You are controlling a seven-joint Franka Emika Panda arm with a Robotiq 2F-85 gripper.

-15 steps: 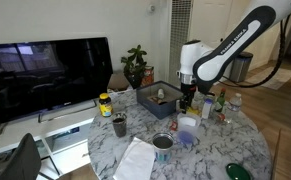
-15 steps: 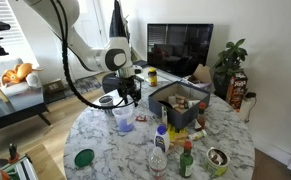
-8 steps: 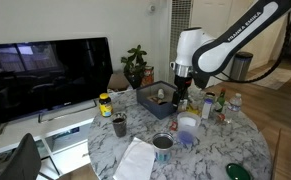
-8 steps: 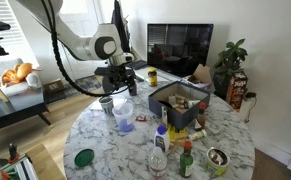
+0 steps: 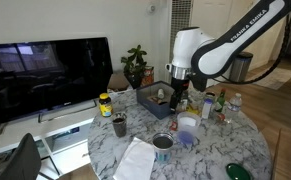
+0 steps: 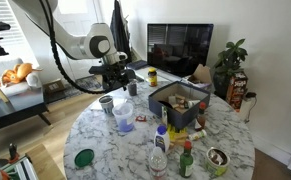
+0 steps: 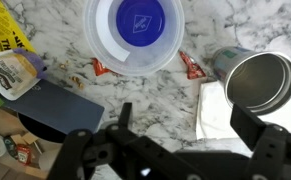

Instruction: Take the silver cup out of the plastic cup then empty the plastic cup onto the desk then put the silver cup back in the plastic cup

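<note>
Pincer (image 7: 181, 112): wide open, its two dark fingers spread apart at the bottom of the wrist view. It grips nothing, and bare marble shows in the gap.
Height: in an exterior view the pincer (image 5: 180, 100) hangs above the tabletop, clear of both cups.
Plastic cup (image 7: 137, 35): upright on the desk beneath the pincer, seen straight down its mouth, with a blue bottom.
Red packets (image 7: 100, 68): two small wrappers flat on the marble, one just beside the plastic cup on either side.
Silver cup (image 7: 260, 85): upright on the desk outside the plastic cup, near it but not touching. Its inside is dark, and it sits by the edge of a white napkin (image 7: 213, 108).
Desk (image 5: 210, 155): a round marble top.
Farther out: a dark brown cup (image 5: 119, 125) stands well apart from the pair, and a television (image 5: 45, 70) stands beyond the desk.
</note>
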